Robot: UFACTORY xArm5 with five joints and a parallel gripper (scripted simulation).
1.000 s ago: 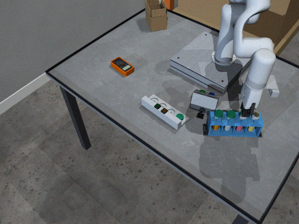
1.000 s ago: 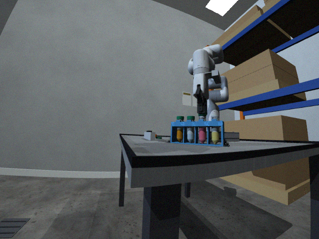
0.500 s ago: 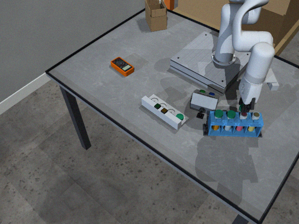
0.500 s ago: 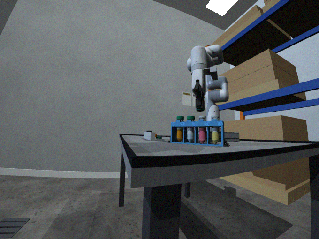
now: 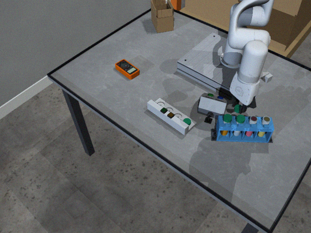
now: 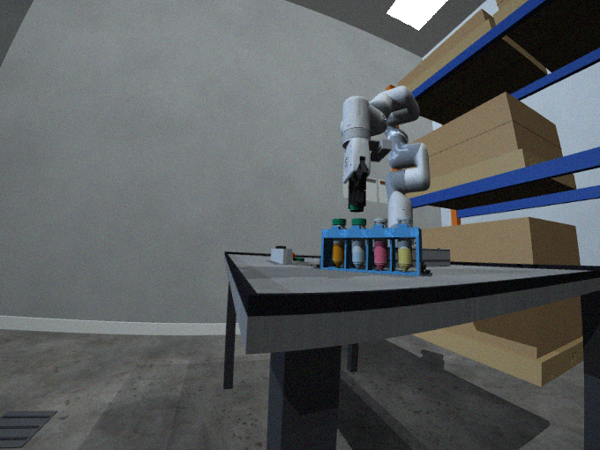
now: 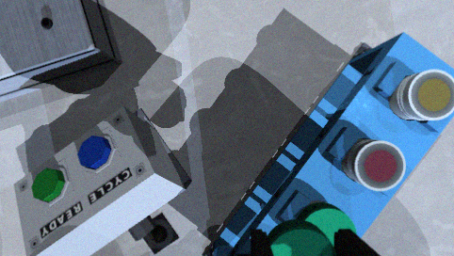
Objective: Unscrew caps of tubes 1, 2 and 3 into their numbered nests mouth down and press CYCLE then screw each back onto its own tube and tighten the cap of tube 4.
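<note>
The blue decapping rack point(image 5: 243, 129) stands near the table's front right. Its yellow tube point(image 5: 265, 119) and pink tube point(image 5: 253, 119) are open. The other two tubes carry green caps point(image 5: 240, 118) point(image 5: 227, 118). My gripper point(image 5: 237, 109) is shut on a green cap point(image 6: 355, 206) and holds it above and just behind the rack. In the wrist view the held cap point(image 7: 294, 241) sits between the fingers at the bottom edge. The white cap tray point(image 5: 171, 115) holds one green cap point(image 5: 186, 121) in its end nest nearest the rack. Its two lamps point(image 5: 167, 112) look unlit. The key housing point(image 7: 89, 188) shows the blue CYCLE key point(image 7: 94, 152) and the green READY key point(image 7: 48, 184), both unlit.
An orange multimeter point(image 5: 126, 68) lies at the table's left. A cardboard box point(image 5: 162, 14) stands at the far edge. The arm's grey base plate point(image 5: 205, 59) lies behind the key housing. A small black fixture point(image 5: 208, 118) sits between the housing and the rack.
</note>
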